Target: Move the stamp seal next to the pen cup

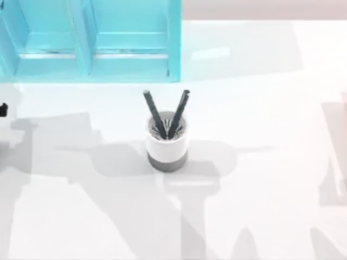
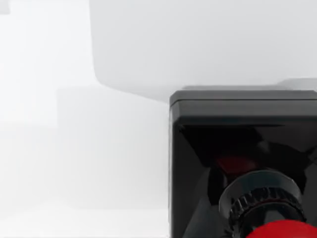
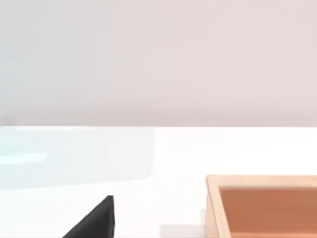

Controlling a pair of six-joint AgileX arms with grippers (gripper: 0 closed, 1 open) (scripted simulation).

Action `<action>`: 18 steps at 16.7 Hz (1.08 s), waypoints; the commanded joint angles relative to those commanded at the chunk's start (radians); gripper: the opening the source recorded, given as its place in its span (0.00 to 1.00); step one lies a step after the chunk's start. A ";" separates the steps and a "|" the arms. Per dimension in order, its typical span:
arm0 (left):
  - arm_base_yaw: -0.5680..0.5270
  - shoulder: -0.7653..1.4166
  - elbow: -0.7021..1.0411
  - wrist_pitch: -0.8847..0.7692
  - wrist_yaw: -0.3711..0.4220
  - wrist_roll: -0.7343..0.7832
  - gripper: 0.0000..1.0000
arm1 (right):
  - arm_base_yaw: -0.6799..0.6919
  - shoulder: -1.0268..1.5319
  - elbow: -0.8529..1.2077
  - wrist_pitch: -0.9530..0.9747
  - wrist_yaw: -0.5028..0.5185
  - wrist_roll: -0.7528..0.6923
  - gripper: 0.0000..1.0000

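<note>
The pen cup (image 1: pixel 167 142) stands upright at the middle of the table, white above a grey band, with two dark pens leaning out of it. The stamp seal (image 2: pixel 242 163) sits very close in the left wrist view, showing its square black base and part of its glossy red knob (image 2: pixel 282 230) on white table. A small dark part (image 1: pixel 2 109) pokes in at the top view's left edge, far left of the cup; I cannot tell what it is.
A turquoise cabinet (image 1: pixel 92 40) stands at the table's back left. In the right wrist view a wooden box (image 3: pixel 262 206) rests on the table beside a black wedge (image 3: pixel 94 220). Arm shadows fall on both sides of the cup.
</note>
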 joint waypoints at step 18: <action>-0.376 -0.080 0.424 -0.509 0.001 -0.381 0.00 | 0.000 0.000 0.000 0.000 0.000 0.000 1.00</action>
